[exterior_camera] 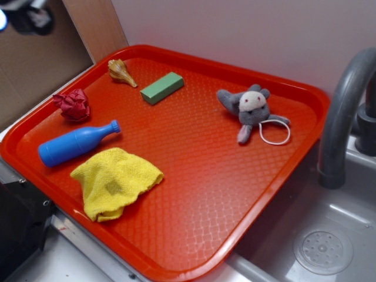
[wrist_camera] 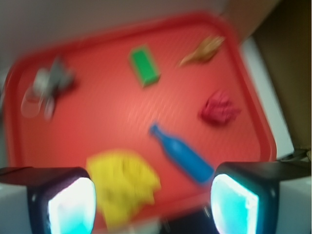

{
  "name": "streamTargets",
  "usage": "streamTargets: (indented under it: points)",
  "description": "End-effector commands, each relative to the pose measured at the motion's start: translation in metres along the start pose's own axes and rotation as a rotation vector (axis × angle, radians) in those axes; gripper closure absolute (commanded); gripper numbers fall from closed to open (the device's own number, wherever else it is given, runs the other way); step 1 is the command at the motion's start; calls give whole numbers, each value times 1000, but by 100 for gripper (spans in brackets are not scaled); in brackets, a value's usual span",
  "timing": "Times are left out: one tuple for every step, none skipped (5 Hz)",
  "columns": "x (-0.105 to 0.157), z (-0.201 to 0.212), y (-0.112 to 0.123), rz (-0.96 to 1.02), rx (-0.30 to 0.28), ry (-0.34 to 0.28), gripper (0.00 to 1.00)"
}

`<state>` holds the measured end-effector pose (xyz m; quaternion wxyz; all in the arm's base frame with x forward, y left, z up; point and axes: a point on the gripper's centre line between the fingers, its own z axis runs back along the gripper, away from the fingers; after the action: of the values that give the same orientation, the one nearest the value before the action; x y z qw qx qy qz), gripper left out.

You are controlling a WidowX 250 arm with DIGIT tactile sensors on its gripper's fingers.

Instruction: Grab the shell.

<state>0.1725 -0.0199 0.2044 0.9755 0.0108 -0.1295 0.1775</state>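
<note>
The shell (exterior_camera: 121, 71), tan and ridged with a pointed tail, lies at the far left corner of the red tray (exterior_camera: 276, 194). In the blurred wrist view the shell (wrist_camera: 204, 50) shows at the upper right. My gripper (wrist_camera: 153, 202) hangs high over the tray's near edge, far from the shell, open, with nothing between its two fingers (wrist_camera: 72, 204). The arm shows at the top left of the exterior view.
On the tray lie a green block (exterior_camera: 162, 87), a crumpled red paper ball (exterior_camera: 73, 105), a blue bottle (exterior_camera: 76, 143), a yellow cloth (exterior_camera: 113, 181) and a grey plush toy (exterior_camera: 251, 109). A grey faucet (exterior_camera: 343, 111) and sink (exterior_camera: 320, 247) stand to the right.
</note>
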Motion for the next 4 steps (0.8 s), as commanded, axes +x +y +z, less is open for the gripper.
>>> streamTargets:
  points:
    - [64,-40,31,452,161,-240,0]
    - [90,-65,54,552,209,-316,0]
    - [119,-97,69,573,254,-332,0]
    - [133,-128,82,572,290,-309,0]
